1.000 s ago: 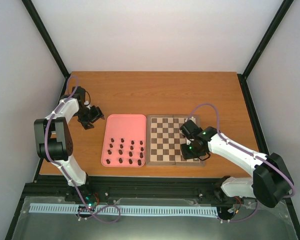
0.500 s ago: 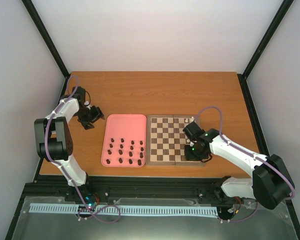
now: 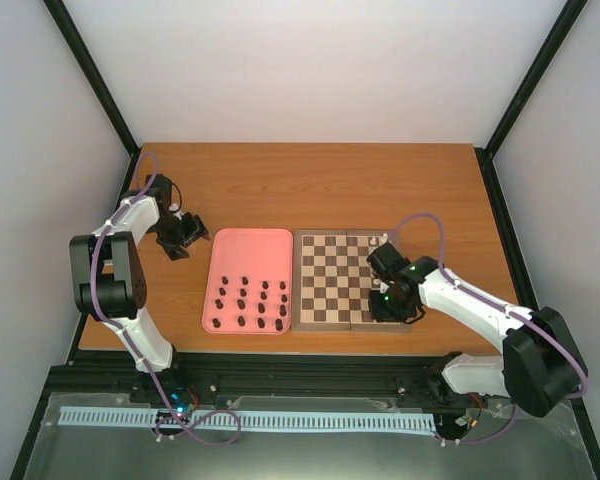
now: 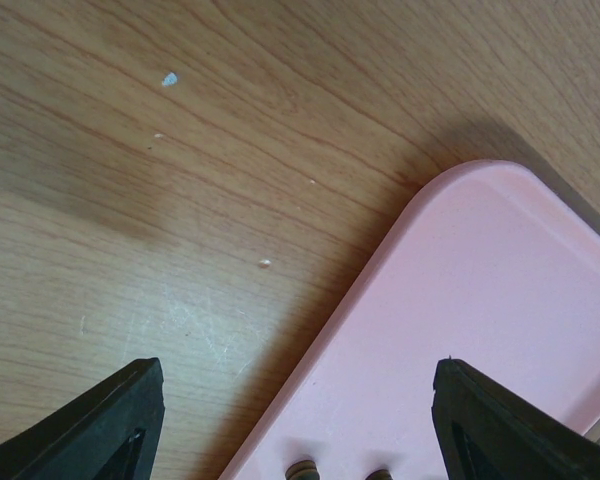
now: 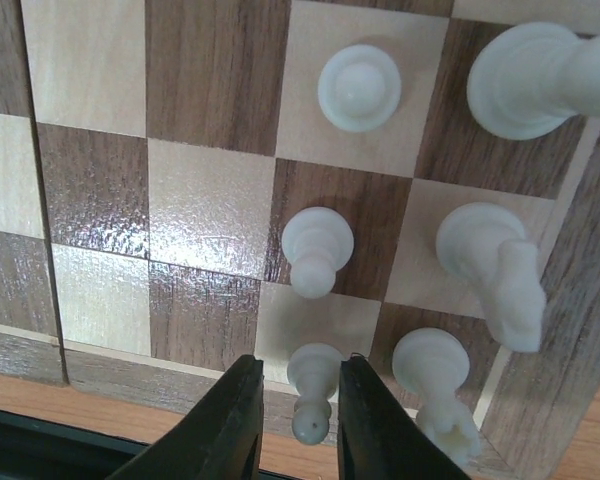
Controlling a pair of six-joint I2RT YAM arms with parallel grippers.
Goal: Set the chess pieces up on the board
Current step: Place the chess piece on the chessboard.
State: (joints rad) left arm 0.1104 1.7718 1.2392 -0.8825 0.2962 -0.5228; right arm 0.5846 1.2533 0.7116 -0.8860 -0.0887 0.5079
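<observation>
- Six white chess pieces (image 5: pixel 317 250) show in your right wrist view, all on squares near a corner of the board (image 5: pixel 205 205).
- Your right gripper (image 5: pixel 300 372) straddles a white pawn (image 5: pixel 313 395) on a square beside the border; whether its fingers clamp it, I cannot tell.
- Your left gripper (image 4: pixel 295 385) hangs wide open beside the pink tray's (image 4: pixel 500 290) corner.
- Dark pieces (image 3: pixel 250 300) stand on that tray.

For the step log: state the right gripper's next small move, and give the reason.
Probably open slightly and lift straight up. The right gripper straddles a white pawn that seems to stand on a light square of the board, so it looks placed. The other white pieces stand close, so a sideways exit risks knocking them.
</observation>
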